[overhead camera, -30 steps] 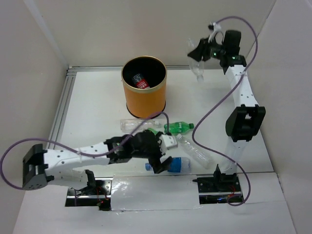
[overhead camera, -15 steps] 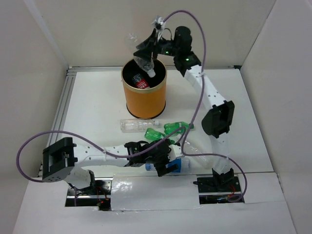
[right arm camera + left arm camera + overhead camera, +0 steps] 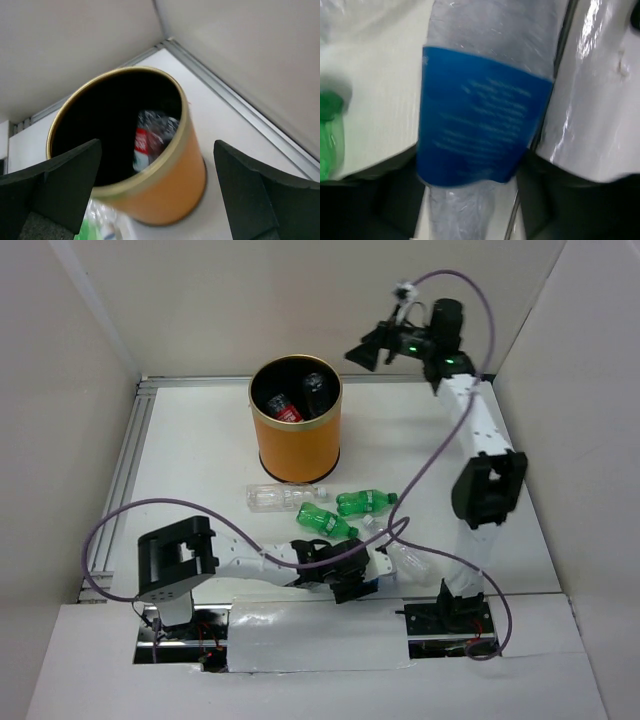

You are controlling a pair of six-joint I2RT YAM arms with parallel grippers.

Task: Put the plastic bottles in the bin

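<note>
- White table [image 3: 200,460], walled by pale panels on three sides; both arm bases sit at 6 o'clock in my overhead view.
- Left gripper [image 3: 350,580]: low at the near edge, arm folded along the table front. Its jaws stand either side of the blue-label bottle [image 3: 480,135], which lies on its side. I cannot tell whether they have bitten. I judge the label band was chosen because it is the widest, firmest part.
- Near clear bottle [image 3: 410,562]: on its side at 3 o'clock of that gripper, loose.
- First green bottle [image 3: 325,521] and second green bottle [image 3: 365,502]: lying together mid-table, loose.
- Far clear bottle [image 3: 280,497]: at 9 o'clock of the green pair, near the bin's foot.
- Bin [image 3: 295,445]: orange, upright, at 12 o'clock of the loose group. It holds the red-label bottle [image 3: 283,407] and one dropped clear bottle [image 3: 313,388].
- Right gripper [image 3: 368,350]: raised at 2 o'clock of the bin, fingers spread wide, nothing between them. I judge it is held high to clear the rim.
- Tally: two in, five out.
</note>
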